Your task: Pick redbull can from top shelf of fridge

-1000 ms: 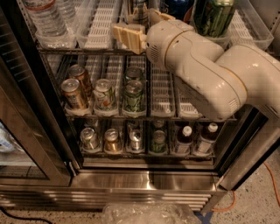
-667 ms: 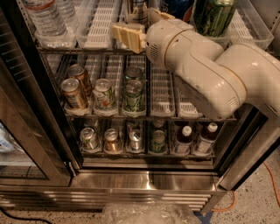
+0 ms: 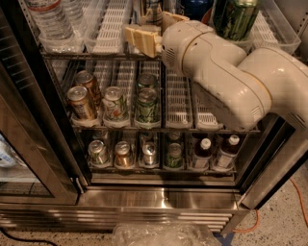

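Observation:
The fridge (image 3: 159, 199) stands open in front of me, with wire racks inside. On the top shelf (image 3: 113, 29), a slim silver and blue redbull can (image 3: 153, 10) stands in a middle lane, cut off by the frame's top edge. My gripper (image 3: 151, 28) reaches into that lane from the right. It sits right at the can, with its tan pads on either side of the can's lower part. The bulky white arm (image 3: 226, 72) covers the right half of the top and middle racks.
Water bottles (image 3: 48, 21) stand at the top left. A wide green can (image 3: 234, 17) and a dark blue can (image 3: 195, 6) stand to the right of the redbull. Lower racks hold several cans (image 3: 147, 103) and bottles (image 3: 226, 151). The glass door (image 3: 29, 153) at the left is closed. A crumpled plastic bag (image 3: 163, 234) lies on the floor.

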